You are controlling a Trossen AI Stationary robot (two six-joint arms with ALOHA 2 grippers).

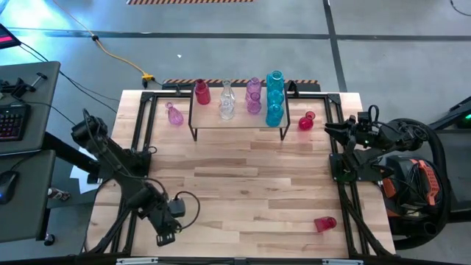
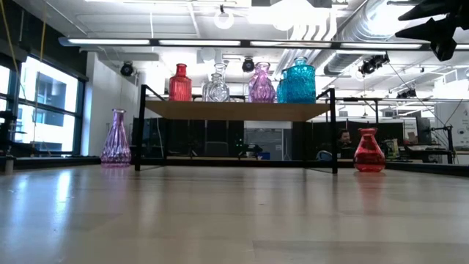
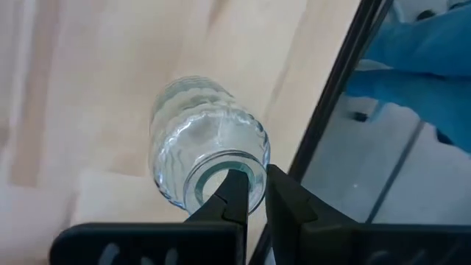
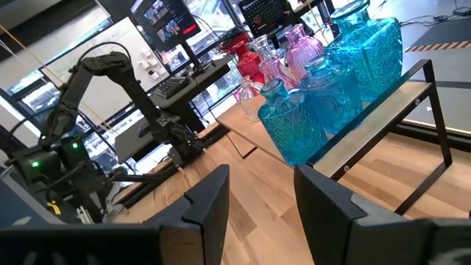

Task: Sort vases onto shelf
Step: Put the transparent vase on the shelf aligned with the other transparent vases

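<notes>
My left gripper [image 1: 163, 237] is near the table's front left corner, shut on a clear ribbed vase [image 3: 199, 147] beside the black edge rail. The shelf [image 1: 235, 124] stands at the far middle and carries red [image 1: 202, 92], clear [image 1: 227, 101], pink [image 1: 254, 96] and teal [image 1: 274, 99] vases. A pink vase [image 1: 174, 114] stands on the table left of the shelf, and a red one [image 1: 307, 121] right of it. Another red vase [image 1: 324, 223] lies on its side at the front right. My right gripper [image 4: 261, 206] waits open at the right edge. My left gripper pinches the rim of the clear vase's mouth [image 3: 254, 171], with one finger [image 3: 234, 193] inside the mouth and the other [image 3: 287, 195] outside. The fingers come steeply from above. The body reaches away below them; whether it is clear of the table I cannot tell.
A black frame rail [image 3: 331, 96] runs along the table's front edge close to the held vase. The plank table's middle [image 1: 243, 184] is bare wood. A desk with a keyboard [image 1: 11, 118] stands beyond the left edge.
</notes>
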